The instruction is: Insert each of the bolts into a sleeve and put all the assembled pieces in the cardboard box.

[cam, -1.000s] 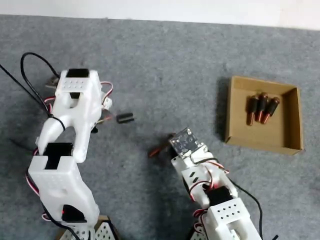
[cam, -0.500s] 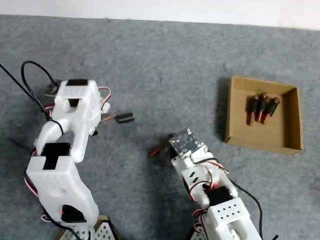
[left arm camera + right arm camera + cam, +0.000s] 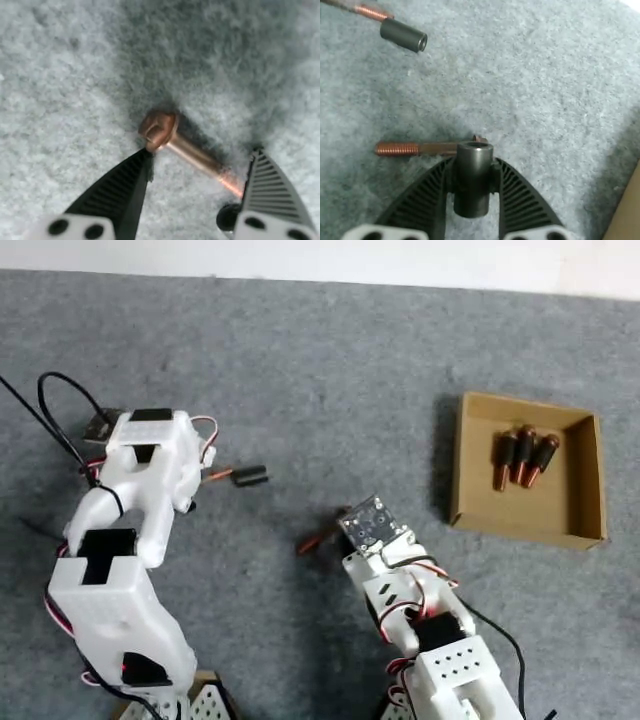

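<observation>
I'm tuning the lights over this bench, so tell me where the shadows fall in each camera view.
High view: the cardboard box throws a dark band onto the carpet on its left side. Left wrist view: a dark patch surrounds the head of the bolt. Right wrist view: shade lies along the other bolt beyond the gripped sleeve.

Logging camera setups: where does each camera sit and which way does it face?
High view: fixed above the table, facing down on the left arm, right arm and cardboard box.
Left wrist view: on the left wrist, facing down past the open left gripper at a bolt.
Right wrist view: on the right wrist, facing along the right gripper, shut on a sleeve.
Shared: the loose sleeve shows in high and right wrist views.
</observation>
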You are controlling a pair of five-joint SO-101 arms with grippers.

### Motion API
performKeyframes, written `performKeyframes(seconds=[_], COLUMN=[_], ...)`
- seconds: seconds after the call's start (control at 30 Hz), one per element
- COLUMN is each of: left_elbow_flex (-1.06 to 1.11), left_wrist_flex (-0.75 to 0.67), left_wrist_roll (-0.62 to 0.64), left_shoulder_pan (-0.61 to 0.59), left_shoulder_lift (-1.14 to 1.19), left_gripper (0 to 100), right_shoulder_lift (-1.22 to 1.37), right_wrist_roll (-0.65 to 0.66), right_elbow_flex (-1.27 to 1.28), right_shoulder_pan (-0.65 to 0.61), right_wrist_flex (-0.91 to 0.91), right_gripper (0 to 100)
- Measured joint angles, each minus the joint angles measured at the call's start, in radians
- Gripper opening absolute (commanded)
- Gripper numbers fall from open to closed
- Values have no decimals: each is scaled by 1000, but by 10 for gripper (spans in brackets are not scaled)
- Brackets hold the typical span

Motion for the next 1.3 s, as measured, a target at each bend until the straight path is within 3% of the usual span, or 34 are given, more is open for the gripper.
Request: performKeyframes(seconds=[0.2, 0.37, 0.5, 1.17, 1.3], left_elbow_flex=[0, 0, -5, -3, -2], left_wrist_flex=[-5, -11, -35, -63, -63], left_wrist_roll=[0, 0, 2, 8, -83], left_shoulder_pan=[-5, -21, -52, -75, -75], left_shoulder_lift=[0, -2, -2, -2, -17], left_gripper=[260, 105, 37, 4, 4], right_shoulder_lift=[0, 0, 0, 0, 0], right_wrist_roll=[0, 0, 0, 0, 0], right_elbow_flex=[0, 0, 0, 0, 0], right_shoulder_pan=[0, 0, 0, 0, 0], right_wrist_flex=[0, 0, 0, 0, 0], right_gripper=[5, 5, 5, 5, 5])
